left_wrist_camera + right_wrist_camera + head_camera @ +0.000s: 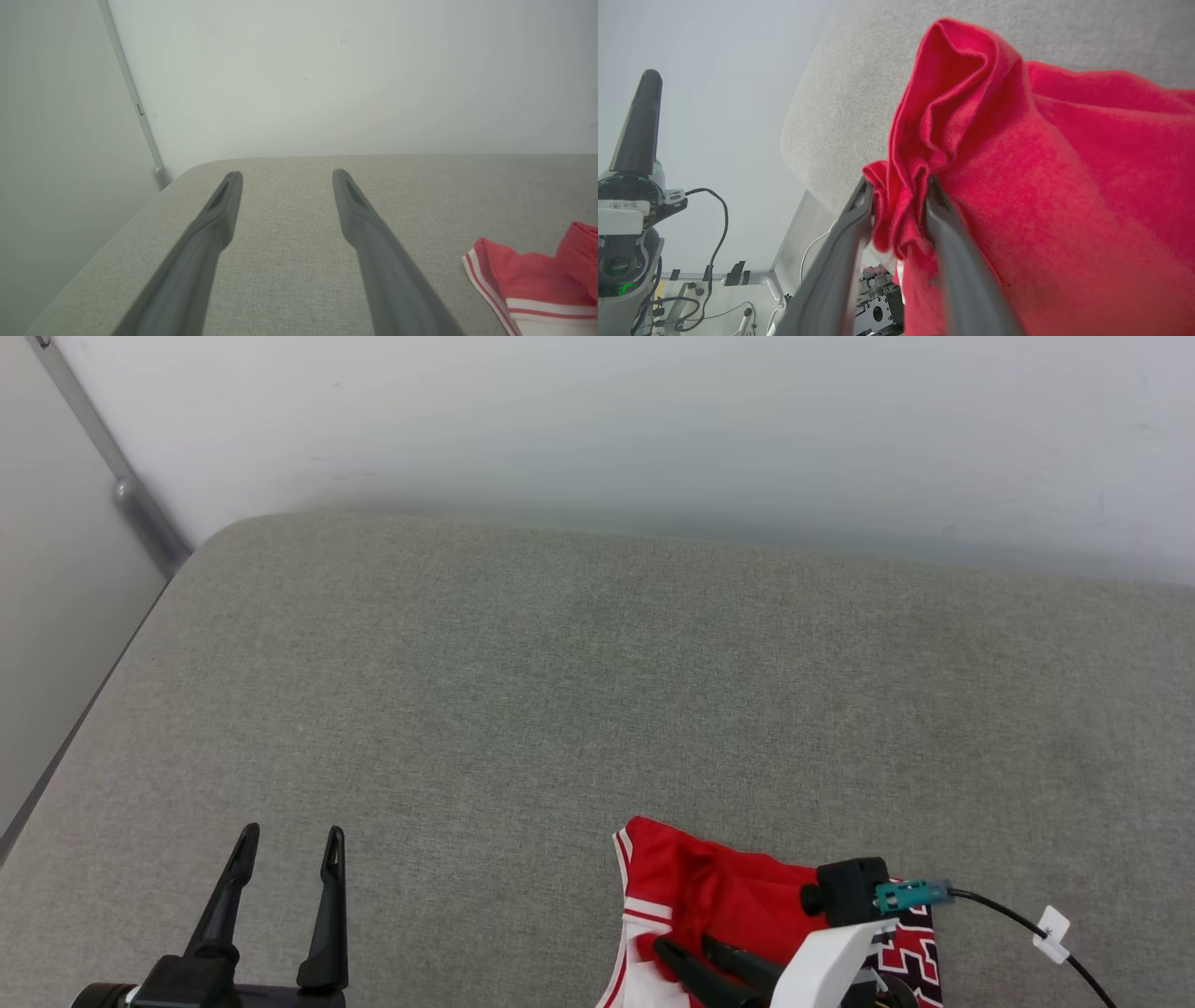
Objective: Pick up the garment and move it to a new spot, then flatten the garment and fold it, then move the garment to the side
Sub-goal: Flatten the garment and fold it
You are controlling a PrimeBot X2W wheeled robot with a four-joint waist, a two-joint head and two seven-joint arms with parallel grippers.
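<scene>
Red garment (724, 896) crumpled on gray counter (560, 691), right tool (900, 186) pinching its bunched fold, left tool (291, 845) spread, left of garment

Head view looks down; wrist views share the garment (709, 896).

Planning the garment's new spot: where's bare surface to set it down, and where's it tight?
Free: grey table from the back wall to the garment, and left of it around the open left gripper. Crowded: front right, garment with right gripper pinching a fold.
</scene>
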